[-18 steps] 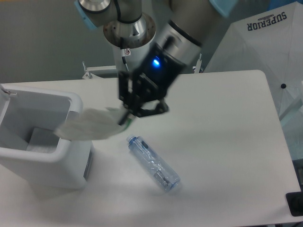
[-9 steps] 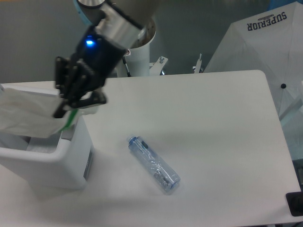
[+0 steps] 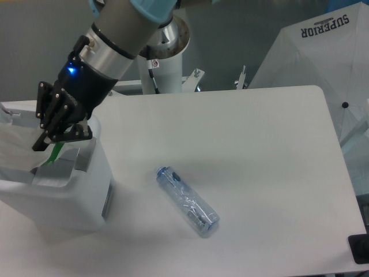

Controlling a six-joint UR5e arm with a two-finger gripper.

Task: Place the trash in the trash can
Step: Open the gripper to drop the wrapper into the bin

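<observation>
Carried leftward across the table over the past two seconds, the flat white packet (image 3: 20,151) now hangs over the open mouth of the trash can (image 3: 86,196), where two seconds ago it was still out over the bare tabletop, just right of the bin. A second ago it was already over the opening; it now sits lower and further left, its green-marked end (image 3: 56,153) dipping towards the bin's inner wall. The gripper (image 3: 53,137) is clenched on the packet's right edge, black fingers pinching it just above the can's far right corner.

By this evidence the first of two deliveries is nearly done: what remains appears to be letting go so the packet drops inside. The crushed clear bottle (image 3: 187,199), blue cap pointing up-left, lies untouched on the table (image 3: 259,150) to the right of the can and well apart from it, in the same spot as in both earlier views. It would be the second item to collect.

The arm reaches down from the upper middle and slants left, its silver wrist and blue status light (image 3: 71,70) above the bin's far edge, fingers pointing down and left into the opening.
</observation>
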